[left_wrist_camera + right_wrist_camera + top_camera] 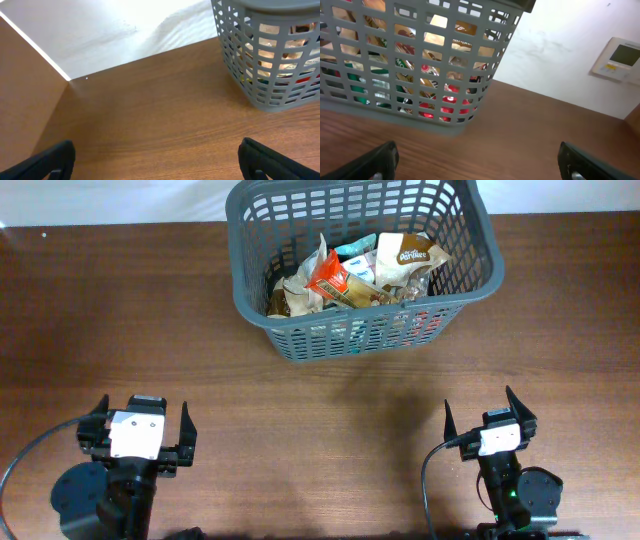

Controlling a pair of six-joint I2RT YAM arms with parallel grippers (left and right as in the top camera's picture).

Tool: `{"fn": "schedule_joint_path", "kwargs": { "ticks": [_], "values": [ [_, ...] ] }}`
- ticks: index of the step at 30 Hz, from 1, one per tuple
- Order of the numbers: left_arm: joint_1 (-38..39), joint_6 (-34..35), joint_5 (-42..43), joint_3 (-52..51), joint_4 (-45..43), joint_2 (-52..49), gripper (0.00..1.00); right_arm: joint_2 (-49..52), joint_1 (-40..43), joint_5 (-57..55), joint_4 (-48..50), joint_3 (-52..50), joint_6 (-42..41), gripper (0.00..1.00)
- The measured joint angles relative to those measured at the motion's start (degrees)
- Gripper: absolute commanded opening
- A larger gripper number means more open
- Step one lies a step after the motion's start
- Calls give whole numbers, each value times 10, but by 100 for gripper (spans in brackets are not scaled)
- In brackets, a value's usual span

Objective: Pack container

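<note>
The container [470, 250], a large dark grey basket with slotted sides, stands at the back middle of the wooden table. It holds several food packets, among them an orange packet [328, 278] and a beige packet [412, 258]. The basket also shows in the left wrist view [265, 75] and the right wrist view [410, 65]. My left gripper [136, 423] is open and empty at the front left, also in its wrist view [157, 160]. My right gripper [490, 418] is open and empty at the front right, also in its wrist view [477, 160]. Both are well short of the basket.
A white wall [110, 30] runs behind the table. A wall panel [617, 60] shows at the right in the right wrist view. Bare wood lies between the grippers and the basket.
</note>
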State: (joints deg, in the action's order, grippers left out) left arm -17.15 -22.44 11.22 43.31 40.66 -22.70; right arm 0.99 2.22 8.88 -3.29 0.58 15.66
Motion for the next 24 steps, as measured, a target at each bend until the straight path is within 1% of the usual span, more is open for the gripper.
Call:
{"fn": "schedule_joint_path", "kwargs": {
  "ticks": [4,6,9,13,16,19,21,24],
  "values": [
    [3,0,0,-2,-7,0,99,0,0,0,0,0,0,99],
    [12,0,11,-12,-57,3,99,0,0,0,0,0,0,99],
    [28,3,52,-43,-212,16,99,0,0,0,0,0,0,99],
    [35,5,120,-101,-443,51,99,0,0,0,-1,0,0,99],
    [36,13,161,-148,-566,83,99,0,0,0,-1,0,0,99],
    [42,22,186,-202,-647,116,99,0,0,0,-1,0,0,99],
    [51,26,195,-231,-683,131,99,0,0,0,-1,0,0,99],
    [68,26,203,-264,-714,143,99,0,0,0,-1,0,0,99]
  ]
}}
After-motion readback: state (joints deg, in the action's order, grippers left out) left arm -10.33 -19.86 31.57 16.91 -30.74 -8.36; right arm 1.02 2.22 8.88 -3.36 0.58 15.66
